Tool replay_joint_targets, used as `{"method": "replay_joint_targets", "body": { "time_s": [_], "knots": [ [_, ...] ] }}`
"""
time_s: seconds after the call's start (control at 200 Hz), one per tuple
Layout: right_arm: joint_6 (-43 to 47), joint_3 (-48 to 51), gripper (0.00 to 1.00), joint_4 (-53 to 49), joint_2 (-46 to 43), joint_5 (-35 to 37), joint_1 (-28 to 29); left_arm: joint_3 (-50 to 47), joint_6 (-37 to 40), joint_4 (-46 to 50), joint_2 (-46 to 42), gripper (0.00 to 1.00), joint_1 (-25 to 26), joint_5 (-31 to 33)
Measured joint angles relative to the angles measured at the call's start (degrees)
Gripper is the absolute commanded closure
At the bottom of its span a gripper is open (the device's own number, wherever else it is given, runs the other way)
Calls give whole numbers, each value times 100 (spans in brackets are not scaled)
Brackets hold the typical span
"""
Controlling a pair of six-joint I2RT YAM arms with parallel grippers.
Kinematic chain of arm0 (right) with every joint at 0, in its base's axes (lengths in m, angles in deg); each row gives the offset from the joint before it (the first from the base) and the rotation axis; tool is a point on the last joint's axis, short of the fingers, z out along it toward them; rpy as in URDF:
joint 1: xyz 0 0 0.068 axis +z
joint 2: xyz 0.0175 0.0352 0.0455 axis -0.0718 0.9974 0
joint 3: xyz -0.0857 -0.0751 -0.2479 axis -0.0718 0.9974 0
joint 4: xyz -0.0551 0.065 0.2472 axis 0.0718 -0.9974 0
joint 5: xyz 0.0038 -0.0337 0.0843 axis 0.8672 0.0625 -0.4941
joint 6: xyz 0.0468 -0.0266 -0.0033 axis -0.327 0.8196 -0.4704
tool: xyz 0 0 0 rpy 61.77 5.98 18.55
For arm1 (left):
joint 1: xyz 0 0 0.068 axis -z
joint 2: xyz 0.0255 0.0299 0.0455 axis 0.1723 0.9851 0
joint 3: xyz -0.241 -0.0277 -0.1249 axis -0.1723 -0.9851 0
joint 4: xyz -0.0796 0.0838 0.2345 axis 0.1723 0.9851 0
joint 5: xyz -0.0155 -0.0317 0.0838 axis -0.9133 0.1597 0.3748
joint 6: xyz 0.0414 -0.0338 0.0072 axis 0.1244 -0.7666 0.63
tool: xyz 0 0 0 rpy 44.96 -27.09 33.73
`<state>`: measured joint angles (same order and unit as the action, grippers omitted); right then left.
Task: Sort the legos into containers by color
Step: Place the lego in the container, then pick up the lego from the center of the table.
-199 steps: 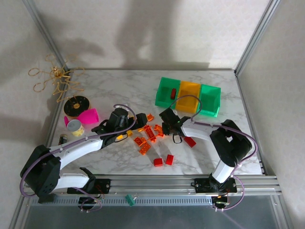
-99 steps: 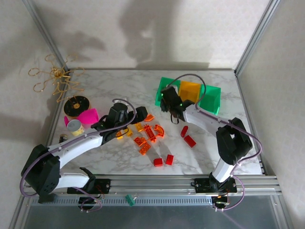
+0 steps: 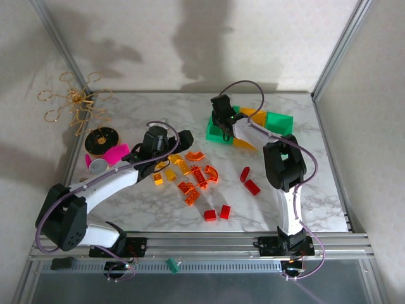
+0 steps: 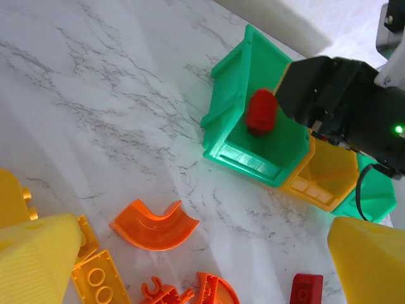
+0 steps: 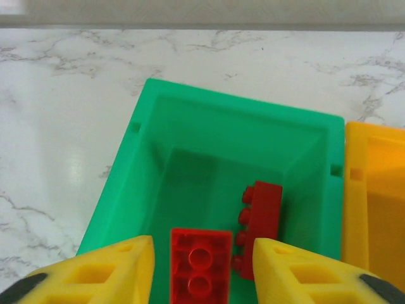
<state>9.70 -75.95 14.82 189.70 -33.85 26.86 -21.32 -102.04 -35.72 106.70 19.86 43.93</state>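
My right gripper hangs open over the left green bin. Between its yellow fingers a red two-stud brick shows with a gap on either side. A second red brick lies on its side in that bin. The orange-yellow bin and the other green bin adjoin it on the right. My left gripper is open above the table near a curved orange brick. Orange and yellow bricks lie in a pile at the centre, and red bricks lie to its right.
A black-and-yellow spool, a pink cup and a tin can stand at the left. A gold wire tangle lies at the far left. Two red bricks sit near the front edge.
My right arm swung from the brick pile up to the left green bin, bringing a red brick with it, and its fingers now stand apart. The left arm shifted slightly.
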Motion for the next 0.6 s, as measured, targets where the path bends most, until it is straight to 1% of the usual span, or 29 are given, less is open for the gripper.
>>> {"method": "replay_joint_targets", "body": {
  "time_s": [0.125, 0.22, 0.431, 0.541, 0.601],
  "knots": [
    [46, 24, 49, -13, -87, -24, -17, -2, 24, -74, 0, 0, -2, -17],
    [48, 426, 45, -2, -463, -140, -13, -2, 24, -74, -7, 0, 0, -59],
    [-98, 1864, 38, -87, -2131, -417, -7, -168, 44, -57, -219, 0, 85, -144],
    [-306, 2765, 32, -87, -3051, -516, 2, -295, 42, -28, -317, 0, 240, -153],
    [-422, 3180, 29, -166, -3388, -551, 2, -400, 37, -28, -393, 1, 367, -168]
  ]
}}
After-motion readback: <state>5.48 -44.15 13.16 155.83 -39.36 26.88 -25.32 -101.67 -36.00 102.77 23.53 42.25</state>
